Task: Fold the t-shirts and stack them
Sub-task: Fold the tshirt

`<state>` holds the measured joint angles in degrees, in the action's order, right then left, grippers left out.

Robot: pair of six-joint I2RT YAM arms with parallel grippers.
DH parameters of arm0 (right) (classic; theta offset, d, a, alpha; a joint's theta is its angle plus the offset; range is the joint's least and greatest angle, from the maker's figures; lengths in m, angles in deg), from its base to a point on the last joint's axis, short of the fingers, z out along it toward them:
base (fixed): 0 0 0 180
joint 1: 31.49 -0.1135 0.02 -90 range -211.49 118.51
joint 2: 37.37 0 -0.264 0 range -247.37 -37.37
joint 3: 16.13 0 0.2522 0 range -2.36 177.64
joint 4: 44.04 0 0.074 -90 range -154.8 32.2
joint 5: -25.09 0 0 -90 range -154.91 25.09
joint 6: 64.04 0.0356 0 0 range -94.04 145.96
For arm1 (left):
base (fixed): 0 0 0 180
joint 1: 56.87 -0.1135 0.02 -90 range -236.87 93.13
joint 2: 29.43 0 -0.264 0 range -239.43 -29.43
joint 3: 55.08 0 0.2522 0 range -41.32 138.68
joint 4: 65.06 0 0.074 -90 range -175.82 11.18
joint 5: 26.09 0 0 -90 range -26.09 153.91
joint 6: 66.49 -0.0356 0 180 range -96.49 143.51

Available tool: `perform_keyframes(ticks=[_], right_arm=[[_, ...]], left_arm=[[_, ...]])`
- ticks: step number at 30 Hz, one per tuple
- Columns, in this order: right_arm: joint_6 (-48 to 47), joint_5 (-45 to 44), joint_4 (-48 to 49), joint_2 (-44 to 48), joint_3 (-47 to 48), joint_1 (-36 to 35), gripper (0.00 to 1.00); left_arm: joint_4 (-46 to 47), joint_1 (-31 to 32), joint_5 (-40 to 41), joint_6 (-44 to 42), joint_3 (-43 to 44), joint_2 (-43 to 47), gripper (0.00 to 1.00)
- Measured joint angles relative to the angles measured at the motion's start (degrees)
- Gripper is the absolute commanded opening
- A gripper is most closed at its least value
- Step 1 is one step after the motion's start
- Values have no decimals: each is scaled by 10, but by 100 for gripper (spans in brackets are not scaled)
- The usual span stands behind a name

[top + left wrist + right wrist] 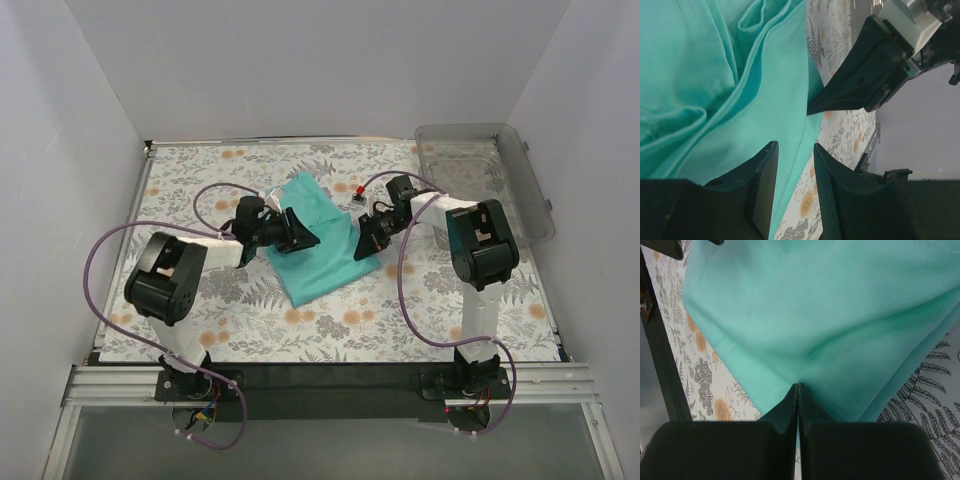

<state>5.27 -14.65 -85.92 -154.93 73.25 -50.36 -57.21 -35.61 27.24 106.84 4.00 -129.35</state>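
The teal t-shirt (322, 245) lies partly folded on the floral table, between both grippers. My left gripper (303, 232) is at its left side, open. In the left wrist view the gripper (795, 156) has a gap between its jaws, and the shirt's edge (740, 90) runs under that gap. My right gripper (364, 243) is at the shirt's right edge. In the right wrist view the gripper (798, 386) is shut on a pinch of the shirt (815, 305), and the cloth pulls into creases at its tips. The right gripper also shows in the left wrist view (860, 80).
A clear plastic bin (487, 172) stands at the back right. A small red connector sits on my right gripper's purple cable. White walls close in the table on three sides. The floral cloth (330, 320) ends at a black strip in front.
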Motion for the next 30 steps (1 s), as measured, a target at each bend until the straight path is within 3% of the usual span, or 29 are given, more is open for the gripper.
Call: perform_keyframes(ticks=[14,20,30], right_arm=[[28,-24,17,-3,0,0,2],[32,-31,20,-3,0,0,1],[47,-49,34,-3,-2,29,1]], left_arm=[[10,44,0,26,141,-158,34],[-27,45,58,24,150,-170,34],[-29,4,75,31,148,-170,34]])
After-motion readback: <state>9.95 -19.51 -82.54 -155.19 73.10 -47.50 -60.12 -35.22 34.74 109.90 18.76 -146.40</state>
